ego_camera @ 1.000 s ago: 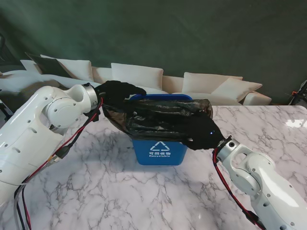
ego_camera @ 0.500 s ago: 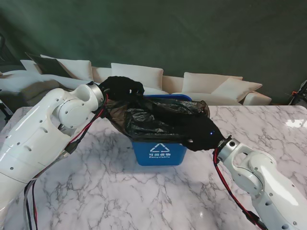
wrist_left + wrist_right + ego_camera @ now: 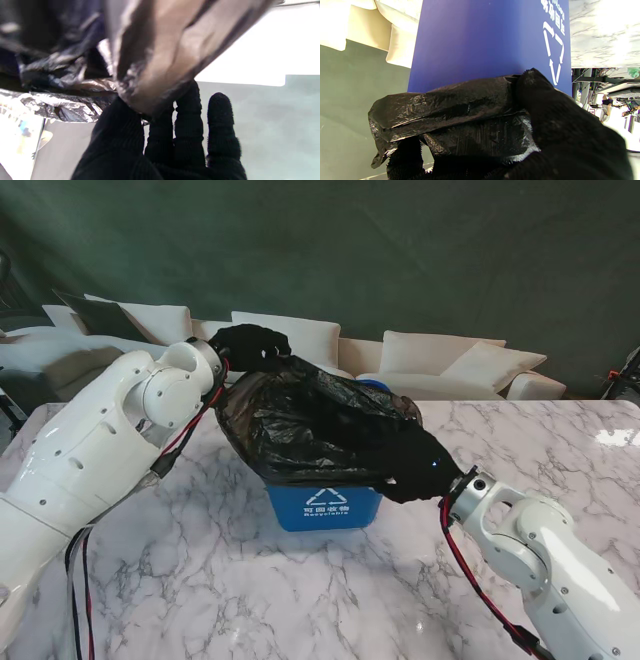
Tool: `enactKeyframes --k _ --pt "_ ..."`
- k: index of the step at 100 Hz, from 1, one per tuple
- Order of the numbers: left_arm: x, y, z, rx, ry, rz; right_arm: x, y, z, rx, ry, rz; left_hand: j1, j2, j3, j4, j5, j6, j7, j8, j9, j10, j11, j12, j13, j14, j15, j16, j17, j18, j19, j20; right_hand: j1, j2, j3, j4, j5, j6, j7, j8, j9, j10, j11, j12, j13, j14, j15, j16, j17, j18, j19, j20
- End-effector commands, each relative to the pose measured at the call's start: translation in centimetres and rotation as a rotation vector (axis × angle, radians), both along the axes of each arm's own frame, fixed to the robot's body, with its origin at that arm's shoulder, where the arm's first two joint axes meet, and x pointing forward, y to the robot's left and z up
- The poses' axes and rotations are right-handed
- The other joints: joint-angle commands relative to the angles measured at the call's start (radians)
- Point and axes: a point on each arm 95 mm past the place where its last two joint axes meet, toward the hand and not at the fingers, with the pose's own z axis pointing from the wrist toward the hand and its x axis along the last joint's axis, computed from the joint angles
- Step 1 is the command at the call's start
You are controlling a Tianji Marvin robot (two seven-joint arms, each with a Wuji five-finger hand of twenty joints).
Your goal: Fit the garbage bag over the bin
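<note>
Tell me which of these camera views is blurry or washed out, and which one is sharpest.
Left wrist view: the garbage bag is smeared, out of focus, with a blown-out white patch behind it. Right wrist view: sharp on the bin and bag creases, but the marble is overexposed. Stand view: evenly lit and clearest, with slight glare on the table.

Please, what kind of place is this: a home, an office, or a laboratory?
Probably a lab or showroom with a lounge corner: white sofas stand behind the marble table, against a dark green wall, and desks show in the right wrist view.
</note>
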Motion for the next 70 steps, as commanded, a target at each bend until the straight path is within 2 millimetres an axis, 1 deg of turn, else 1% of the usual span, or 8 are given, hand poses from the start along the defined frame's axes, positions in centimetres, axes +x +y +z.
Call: enactKeyframes --k 1,21,54,58,60,61,63,70 --pt "0.6 -0.3 -0.4 -0.009 0.031 0.031 -0.3 0.4 -0.4 -0.008 0.015 0.018 0.051 -0.002 0.023 0.025 0.015 -0.005 0.017 -0.01 0.029 0.019 0.019 -0.002 0.023 0.008 0.027 -0.005 0.003 -0.004 0.045 0.015 0.071 -0.002 0.082 0.018 0.054 -0.138 0.005 0.026 0.018 -0.012 0.012 0.014 0.059 0.032 0.05 0.02 -0.011 -0.056 -0.026 0.0" --pt "1.7 -0.5 -3.4 0.009 0.13 0.091 -0.4 0.8 -0.4 -0.018 0.006 0.033 0.053 -0.004 0.022 0.024 0.019 -0.004 0.018 -0.014 0.031 0.017 0.015 -0.002 0.019 0.011 0.028 -0.007 -0.001 -0.001 0.046 0.013 0.068 -0.002 0.083 0.019 0.058 -0.138 0.003 0.026 0.02 -0.011 0.012 0.013 0.063 0.032 0.053 0.022 -0.011 -0.052 -0.028 0.001" --pt "1.7 -0.7 -7.1 0.073 0.236 0.065 -0.3 0.4 -0.5 -0.026 -0.005 0.014 0.05 0.04 0.016 0.015 0.02 0.018 -0.029 -0.058 0.006 0.02 0.006 -0.037 0.004 0.018 -0.008 -0.034 -0.019 0.001 0.028 0.001 0.071 -0.001 0.082 0.02 0.058 -0.138 0.002 0.028 0.021 -0.008 0.011 0.011 0.062 0.034 0.054 0.024 -0.013 -0.049 -0.032 0.001" --pt "1.6 -0.7 -7.3 0.078 0.249 0.063 -0.3 0.4 -0.5 -0.027 -0.006 0.013 0.021 0.06 -0.005 0.01 0.003 0.035 -0.112 -0.112 -0.06 0.028 0.024 -0.124 -0.029 0.027 -0.07 -0.075 -0.045 0.005 -0.005 -0.013 0.071 0.0 0.083 0.02 0.057 -0.137 0.001 0.027 0.021 -0.007 0.011 0.011 0.062 0.035 0.054 0.024 -0.013 -0.049 -0.032 0.001" --pt "1.6 -0.6 -7.4 0.082 0.256 0.063 -0.3 0.4 -0.5 -0.027 -0.006 0.012 -0.008 0.06 -0.014 0.005 -0.007 0.042 -0.167 -0.139 -0.108 0.035 0.038 -0.233 -0.051 0.032 -0.113 -0.107 -0.062 0.007 -0.029 -0.021 0.072 0.0 0.083 0.02 0.057 -0.137 0.001 0.027 0.022 -0.007 0.012 0.012 0.061 0.036 0.054 0.024 -0.013 -0.049 -0.032 0.001" --pt "1.6 -0.6 -7.4 0.085 0.26 0.062 -0.3 0.4 -0.5 -0.027 -0.006 0.011 -0.036 0.061 -0.02 0.0 -0.014 0.047 -0.214 -0.16 -0.141 0.044 0.024 -0.338 -0.07 0.039 -0.148 -0.135 -0.078 0.011 -0.051 -0.029 0.072 0.0 0.082 0.02 0.057 -0.137 0.001 0.027 0.022 -0.007 0.012 0.012 0.061 0.036 0.054 0.024 -0.013 -0.049 -0.032 0.001" --pt "1.6 -0.5 -7.4 0.091 0.272 0.061 -0.3 0.4 -0.5 -0.027 -0.007 0.01 -0.09 0.077 -0.032 -0.004 -0.028 0.058 -0.29 -0.203 -0.194 0.058 -0.029 -0.449 -0.105 0.05 -0.212 -0.179 -0.106 0.017 -0.088 -0.044 0.072 0.0 0.082 0.02 0.058 -0.136 0.001 0.027 0.022 -0.007 0.012 0.011 0.061 0.036 0.054 0.024 -0.013 -0.049 -0.032 0.001" --pt "1.5 -0.2 -7.5 0.107 0.294 0.056 -0.3 0.3 -0.5 -0.027 -0.008 0.007 -0.265 0.108 -0.059 -0.032 -0.13 0.115 -0.528 -0.381 -0.392 0.114 -0.209 -0.663 -0.236 0.096 -0.39 -0.338 -0.192 0.019 -0.213 -0.09 0.072 0.0 0.082 0.02 0.058 -0.136 0.0 0.027 0.022 -0.007 0.012 0.011 0.062 0.036 0.055 0.025 -0.013 -0.048 -0.032 0.001"
